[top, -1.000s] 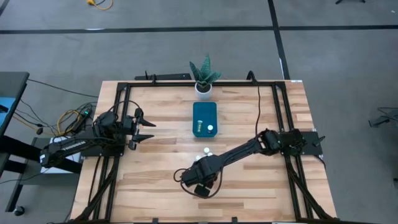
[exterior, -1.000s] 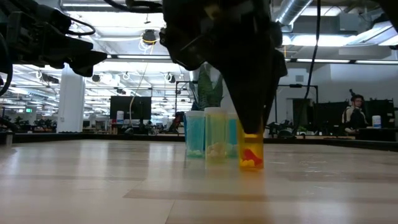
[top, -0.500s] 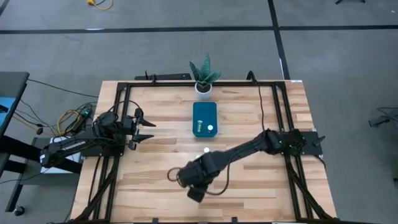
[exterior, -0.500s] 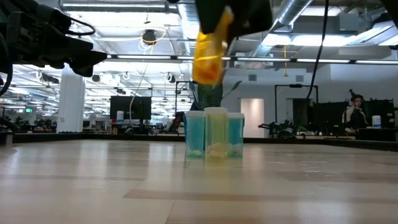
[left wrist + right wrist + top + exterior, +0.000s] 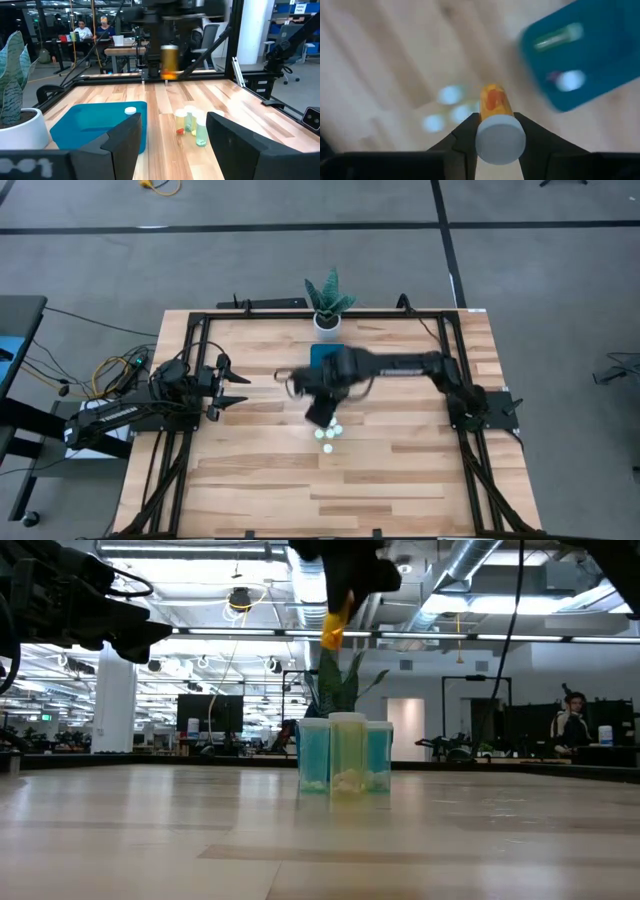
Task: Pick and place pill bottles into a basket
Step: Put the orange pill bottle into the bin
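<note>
My right gripper (image 5: 320, 408) is shut on an orange pill bottle with a white cap (image 5: 500, 137), high above the table beside the near end of the teal basket (image 5: 318, 352). The bottle also shows in the low view (image 5: 333, 625) and in the left wrist view (image 5: 170, 62). Five more bottles (image 5: 328, 436) stand upright together on the wood. Two bottles are in the basket (image 5: 585, 60), one lying down (image 5: 555, 37) and one cap up (image 5: 570, 80). My left gripper (image 5: 235, 388) is open and empty at the table's left. My right gripper pinches the bottle's cap end (image 5: 500, 137) between its two fingers (image 5: 465, 135), one on each side. The fingers come from above, pointing down. The orange body (image 5: 492, 100) hangs below the fingers, about upright and lifted clear of the table.
A white pot with a green spiky plant (image 5: 327, 320) stands just beyond the basket's far end. Black frame rails (image 5: 195, 380) run along the table's left, right and far sides. Bare wood lies toward the table's near edge.
My right gripper has lifted the orange bottle off the wood near the five standing bottles. It has carried it up and toward the table's far edge, over those bottles, toward the basket. The five bottles have stayed where they were.
</note>
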You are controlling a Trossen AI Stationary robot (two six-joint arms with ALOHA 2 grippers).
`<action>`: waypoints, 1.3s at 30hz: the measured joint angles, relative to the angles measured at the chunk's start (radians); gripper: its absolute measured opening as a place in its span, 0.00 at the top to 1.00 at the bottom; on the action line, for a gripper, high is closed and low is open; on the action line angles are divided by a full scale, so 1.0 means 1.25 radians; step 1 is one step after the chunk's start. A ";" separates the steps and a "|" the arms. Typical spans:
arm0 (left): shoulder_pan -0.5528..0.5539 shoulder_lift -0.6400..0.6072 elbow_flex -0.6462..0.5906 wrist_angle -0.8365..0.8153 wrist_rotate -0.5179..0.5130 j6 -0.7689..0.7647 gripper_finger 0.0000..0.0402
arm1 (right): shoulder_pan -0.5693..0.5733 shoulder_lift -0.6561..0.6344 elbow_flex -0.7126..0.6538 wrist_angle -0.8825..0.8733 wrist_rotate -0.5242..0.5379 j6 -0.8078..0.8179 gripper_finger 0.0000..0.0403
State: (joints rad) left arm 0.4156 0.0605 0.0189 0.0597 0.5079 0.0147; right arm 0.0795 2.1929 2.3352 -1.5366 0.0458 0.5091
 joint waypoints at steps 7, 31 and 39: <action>0.000 0.000 0.000 0.000 0.000 0.000 0.47 | -0.135 0.009 -0.001 -0.019 0.057 -0.230 0.74; 0.000 0.000 0.000 0.001 -0.001 0.000 0.47 | -0.237 0.166 -0.005 0.054 0.043 -0.491 0.74; 0.000 0.000 0.000 0.001 -0.001 0.000 0.47 | -0.235 0.226 -0.006 0.092 0.053 -0.499 0.74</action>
State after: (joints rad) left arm 0.4155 0.0602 0.0189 0.0605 0.5072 0.0147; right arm -0.2138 2.4758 2.3280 -1.4211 0.1125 -0.1143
